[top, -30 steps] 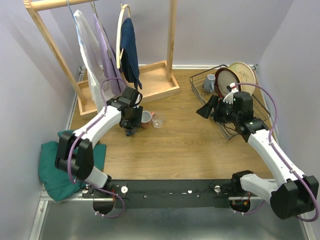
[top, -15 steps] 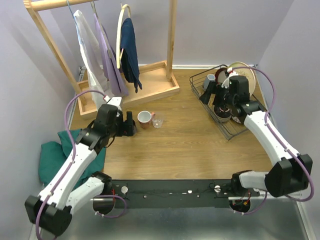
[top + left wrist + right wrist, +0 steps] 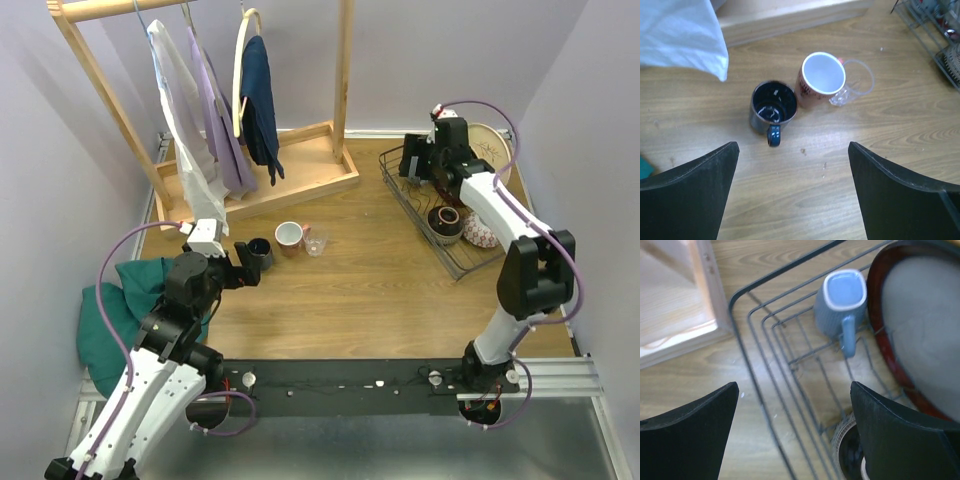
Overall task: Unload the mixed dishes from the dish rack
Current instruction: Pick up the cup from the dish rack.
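The dish rack (image 3: 398,196) stands at the far right and also shows in the right wrist view (image 3: 756,390). It holds a blue-grey mug (image 3: 840,301), a cream plate with a dark red rim (image 3: 920,325), a cream twig-marked plate (image 3: 494,148), a dark bowl (image 3: 445,222) and a patterned bowl (image 3: 481,233). My right gripper (image 3: 411,166) is open and empty above the rack's far left corner, over the blue-grey mug. On the table stand a dark mug (image 3: 773,106), a pink mug (image 3: 821,78) and a clear glass (image 3: 856,86). My left gripper (image 3: 243,263) is open and empty, just near-left of the dark mug.
A wooden clothes rack (image 3: 300,172) with hanging garments stands at the far left; a white cloth (image 3: 680,35) hangs into the left wrist view. A green cloth (image 3: 108,322) lies at the near left. Purple walls close in both sides.
My left gripper let go of the dark mug and drew back toward the near left. My right gripper moved from the rack's middle to its far left corner.
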